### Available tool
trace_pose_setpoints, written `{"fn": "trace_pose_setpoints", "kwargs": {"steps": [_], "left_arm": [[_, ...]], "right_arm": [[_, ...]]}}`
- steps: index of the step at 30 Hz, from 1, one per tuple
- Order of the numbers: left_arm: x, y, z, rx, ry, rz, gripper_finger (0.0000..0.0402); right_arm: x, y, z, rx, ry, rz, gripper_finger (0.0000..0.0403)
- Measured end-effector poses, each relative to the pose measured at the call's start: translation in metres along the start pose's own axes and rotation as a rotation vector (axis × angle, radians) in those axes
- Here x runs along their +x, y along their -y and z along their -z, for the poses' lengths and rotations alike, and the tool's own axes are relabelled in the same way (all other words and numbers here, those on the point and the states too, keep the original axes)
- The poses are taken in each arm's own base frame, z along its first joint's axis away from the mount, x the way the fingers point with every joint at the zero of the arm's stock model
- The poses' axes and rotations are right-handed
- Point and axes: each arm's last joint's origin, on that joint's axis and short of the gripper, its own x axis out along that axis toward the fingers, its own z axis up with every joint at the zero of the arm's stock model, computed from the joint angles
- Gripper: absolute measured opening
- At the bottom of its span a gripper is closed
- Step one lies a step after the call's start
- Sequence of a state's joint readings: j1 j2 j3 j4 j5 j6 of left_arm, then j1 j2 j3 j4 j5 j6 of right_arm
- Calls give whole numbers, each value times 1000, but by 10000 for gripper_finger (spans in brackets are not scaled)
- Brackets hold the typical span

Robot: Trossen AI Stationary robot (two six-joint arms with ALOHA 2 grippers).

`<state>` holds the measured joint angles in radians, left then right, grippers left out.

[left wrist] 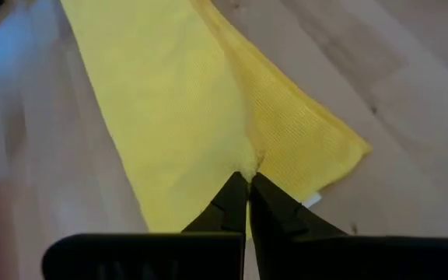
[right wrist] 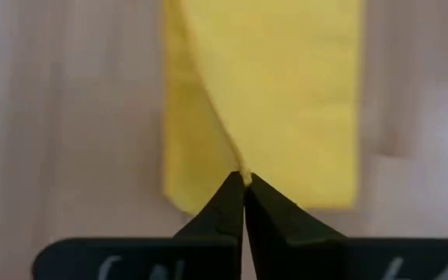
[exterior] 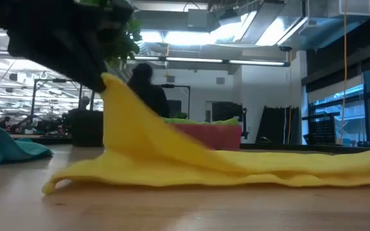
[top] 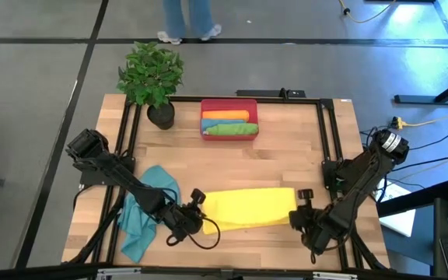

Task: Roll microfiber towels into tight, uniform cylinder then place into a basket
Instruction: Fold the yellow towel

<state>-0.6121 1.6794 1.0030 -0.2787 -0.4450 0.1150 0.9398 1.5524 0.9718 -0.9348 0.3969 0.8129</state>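
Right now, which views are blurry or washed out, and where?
High view: sharp, even light. Low view: ceiling lights glare, the near left gripper is a dark blur above the yellow towel. Left wrist view: table soft beyond the towel. Right wrist view: blurriest, the towel edges smear.
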Motion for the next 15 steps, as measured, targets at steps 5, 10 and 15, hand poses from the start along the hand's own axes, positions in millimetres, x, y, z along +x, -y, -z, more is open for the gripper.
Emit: {"fn": "trace_pose_setpoints", "kwargs": {"steps": [5,10,15], "left_arm": [[-6,-2,-11,-6,23,1,1],[-14,-12,-15,-30,-60,-43,0],[-30,-30,-21,-104,-75,-86,0]], "right_arm": [[-11,12,3,70,-53,143,5],[-23,22,4,119,-71,267,7],[-31,29,6,126,-98,323,4]]}}
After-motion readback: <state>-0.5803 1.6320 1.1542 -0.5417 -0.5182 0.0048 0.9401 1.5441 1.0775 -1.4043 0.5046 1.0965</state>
